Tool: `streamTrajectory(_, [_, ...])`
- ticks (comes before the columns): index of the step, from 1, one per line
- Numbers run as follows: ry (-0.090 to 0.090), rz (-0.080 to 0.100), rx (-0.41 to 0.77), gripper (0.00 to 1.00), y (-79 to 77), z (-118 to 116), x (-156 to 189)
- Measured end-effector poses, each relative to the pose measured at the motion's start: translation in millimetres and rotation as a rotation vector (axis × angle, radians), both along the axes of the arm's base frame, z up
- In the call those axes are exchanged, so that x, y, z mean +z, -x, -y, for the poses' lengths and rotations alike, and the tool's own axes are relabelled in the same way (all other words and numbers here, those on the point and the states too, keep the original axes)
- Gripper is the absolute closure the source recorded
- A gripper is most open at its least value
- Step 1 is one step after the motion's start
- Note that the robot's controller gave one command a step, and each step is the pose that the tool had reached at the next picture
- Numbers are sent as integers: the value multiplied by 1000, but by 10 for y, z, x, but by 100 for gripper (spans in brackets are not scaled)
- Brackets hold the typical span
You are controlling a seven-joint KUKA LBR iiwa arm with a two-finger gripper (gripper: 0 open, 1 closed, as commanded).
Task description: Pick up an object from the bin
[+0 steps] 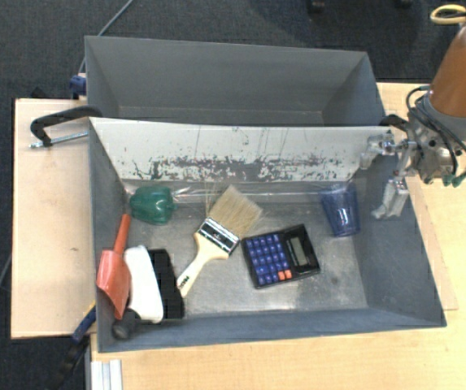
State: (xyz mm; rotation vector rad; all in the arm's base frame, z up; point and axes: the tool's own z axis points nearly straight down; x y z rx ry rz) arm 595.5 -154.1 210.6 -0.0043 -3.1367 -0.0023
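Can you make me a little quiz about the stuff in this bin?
1. True or false: in the camera view, the calculator lies to the right of the paintbrush.
2. Which thing is nearest the gripper? A. white brush B. blue cup C. orange scraper
3. Fill the gap: the rounded thing near the far-left corner of the bin is coloured ____.

Key: 1 true; 2 B; 3 green.
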Motion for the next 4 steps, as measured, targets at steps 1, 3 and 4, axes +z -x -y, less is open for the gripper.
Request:
streamTrajectory(1, [2, 9, 2, 0, -16, -8, 53])
streamTrajectory(3, [-1, 3, 43, 0, 297, -996, -669])
streamTrajectory(4, [1, 13, 122, 0, 309, -1264, -770])
